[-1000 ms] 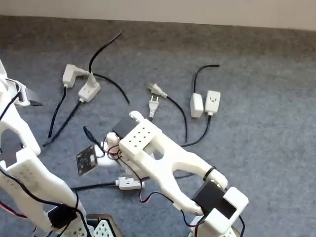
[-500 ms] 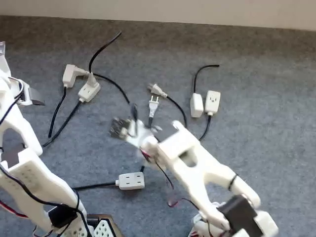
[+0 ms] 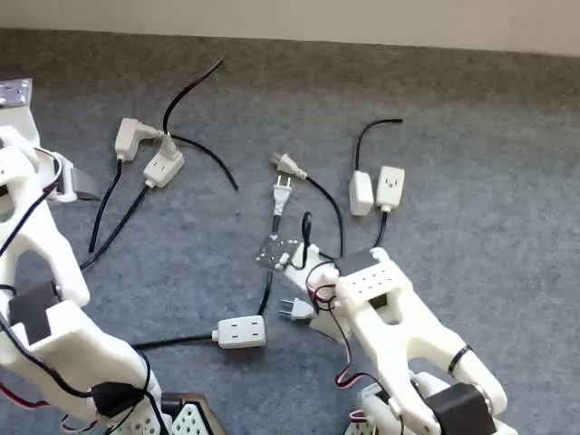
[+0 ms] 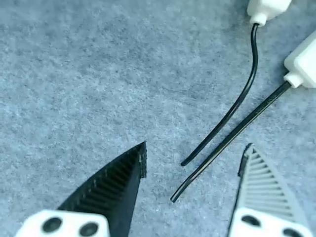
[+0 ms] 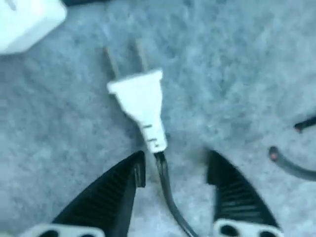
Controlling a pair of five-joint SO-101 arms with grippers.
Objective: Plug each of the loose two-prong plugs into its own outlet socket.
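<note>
Lab-like robot bench, grey carpeted tabletop point(image 3: 489, 181), pale wall point(image 3: 362, 18) behind

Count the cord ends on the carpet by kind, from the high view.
Two-prong plugs: 3
Outlet sockets: 3
White blocks, kind unclear: 2
Total: 8

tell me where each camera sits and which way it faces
High view: fixed above the table, looking down; left arm at one edge, right arm lower middle.
Left wrist view: on the left arm's wrist, looking down past its open left gripper at two black cord ends.
Right wrist view: on the right arm's wrist, looking down past its open right gripper at a white two-prong plug.
Shared: that plug lies in the high view beside a socket.
</note>
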